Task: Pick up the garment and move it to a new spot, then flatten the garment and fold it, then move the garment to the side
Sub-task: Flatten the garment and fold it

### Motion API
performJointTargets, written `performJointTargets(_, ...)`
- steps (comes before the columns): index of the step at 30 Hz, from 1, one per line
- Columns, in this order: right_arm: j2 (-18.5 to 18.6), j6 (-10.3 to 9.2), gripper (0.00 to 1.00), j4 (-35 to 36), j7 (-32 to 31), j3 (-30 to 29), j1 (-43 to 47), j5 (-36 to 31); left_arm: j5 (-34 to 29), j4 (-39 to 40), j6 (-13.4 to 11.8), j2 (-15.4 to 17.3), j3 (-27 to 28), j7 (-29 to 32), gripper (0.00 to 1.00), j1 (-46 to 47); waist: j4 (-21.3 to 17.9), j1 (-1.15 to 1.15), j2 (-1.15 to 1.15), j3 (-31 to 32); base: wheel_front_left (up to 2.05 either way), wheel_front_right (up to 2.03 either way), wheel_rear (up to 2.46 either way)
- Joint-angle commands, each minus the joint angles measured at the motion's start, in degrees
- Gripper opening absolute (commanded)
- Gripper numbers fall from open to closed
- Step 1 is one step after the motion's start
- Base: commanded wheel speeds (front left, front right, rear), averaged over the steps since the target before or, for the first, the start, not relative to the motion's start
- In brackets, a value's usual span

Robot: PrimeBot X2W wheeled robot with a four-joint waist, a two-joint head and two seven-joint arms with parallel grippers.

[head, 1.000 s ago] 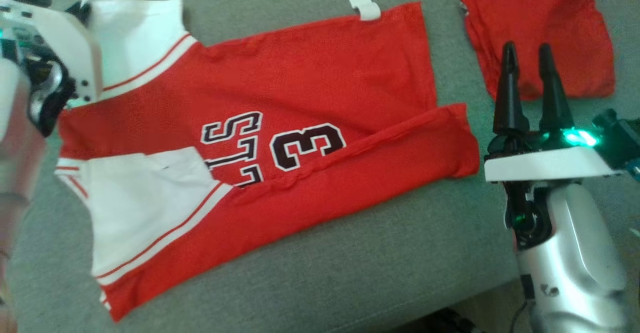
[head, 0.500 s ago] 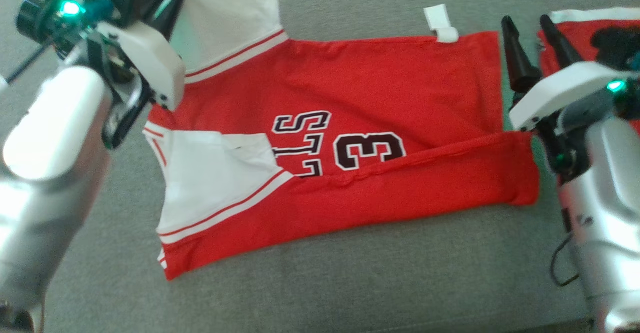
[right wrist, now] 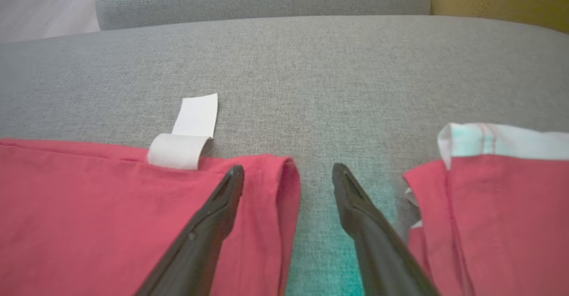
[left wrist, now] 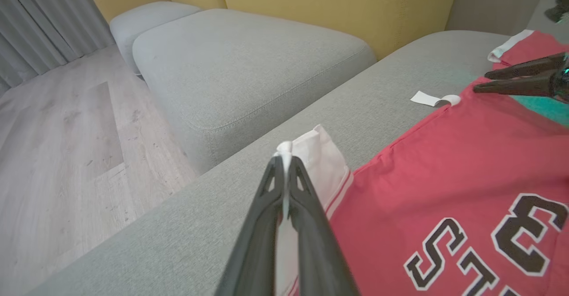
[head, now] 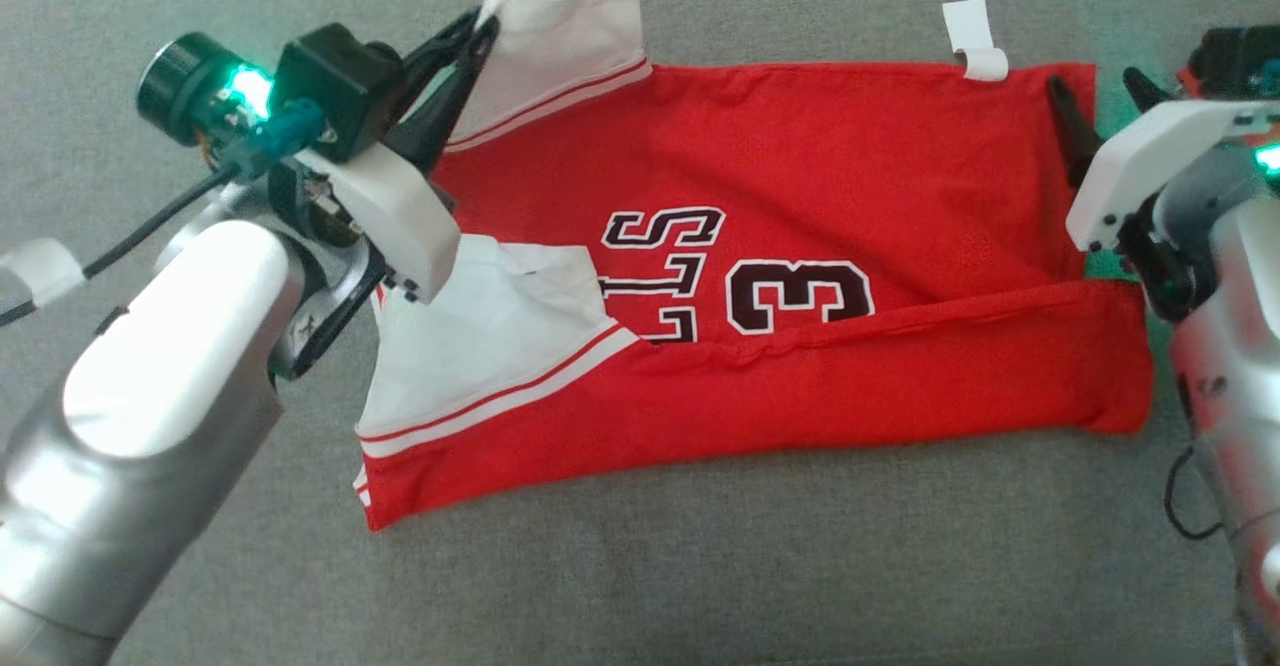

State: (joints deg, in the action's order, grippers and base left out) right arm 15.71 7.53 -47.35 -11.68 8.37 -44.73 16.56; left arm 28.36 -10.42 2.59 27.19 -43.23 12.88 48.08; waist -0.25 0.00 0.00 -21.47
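Observation:
The garment (head: 800, 176) is a red jersey with white sleeves and dark "3" lettering, spread on the grey sofa cushion (head: 700, 566) with its near edge folded over. My left gripper (head: 470, 46) is shut on the edge of the far white sleeve (head: 570, 36). The left wrist view shows the fingers (left wrist: 311, 225) pinching that sleeve (left wrist: 320, 162) beside the red body (left wrist: 444, 176). My right gripper (head: 1090, 81) stands open at the garment's far right corner. In the right wrist view it (right wrist: 288, 174) straddles the hem corner (right wrist: 271, 185), one finger over the cloth.
A second folded red garment (right wrist: 489, 207) lies just right of my right gripper. A white tag (head: 975, 41) sticks out from the jersey's far edge. Another grey cushion (left wrist: 249, 60), a yellow backrest (left wrist: 338, 7) and wooden floor (left wrist: 58, 131) lie beyond the sofa's edge.
The head camera has panned, shifting the whole picture. Relative to the cloth, my right gripper went from over the second garment to the jersey's far right corner. My left gripper has raised the white sleeve.

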Motion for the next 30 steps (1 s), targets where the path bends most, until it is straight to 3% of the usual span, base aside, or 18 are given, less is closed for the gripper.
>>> performJointTargets(1,0.7,-0.04,1.00,1.1,0.1,0.8,-1.8,-0.2,0.5,2.2,0.0,2.4,2.1,0.1,0.00,1.5,0.1,0.00,0.00,-0.4,0.00,0.00,0.00)
performJointTargets(7,1.1,-0.04,1.00,-4.1,-0.1,4.4,-4.6,0.0,-0.5,3.5,-0.5,2.9,1.8,0.2,0.00,2.1,0.5,0.00,0.00,-2.2,0.00,0.00,0.00)
performJointTargets(8,1.1,-0.04,0.80,-4.6,-0.1,5.1,-4.9,0.4,-0.5,3.5,-0.6,2.9,1.7,0.2,0.00,2.3,0.6,0.00,0.00,-2.3,0.00,0.00,0.00)
performJointTargets(9,1.1,-0.04,0.27,-5.1,-0.2,5.7,-5.2,0.9,-0.5,3.5,-0.6,2.9,1.8,0.2,0.00,2.6,0.6,0.00,0.00,-2.4,0.00,0.00,0.00)
performJointTargets(10,1.2,-0.04,0.00,-5.3,0.0,6.4,-5.6,1.3,-0.7,3.4,-0.6,2.9,1.8,0.2,0.00,2.9,0.6,0.00,0.00,-2.6,0.00,0.00,0.00)
performJointTargets(20,2.4,-0.04,0.00,-1.6,5.5,10.8,-12.0,9.3,-1.2,-1.9,-2.3,3.9,4.7,-2.7,0.00,6.7,-1.4,0.00,0.00,-1.8,0.00,0.00,0.00)
performJointTargets(30,2.0,-0.04,0.00,0.3,10.3,12.7,-21.0,16.5,-3.5,-15.8,-1.9,2.4,7.2,-8.9,0.00,18.5,-3.3,0.00,0.00,-3.1,0.00,0.00,0.00)
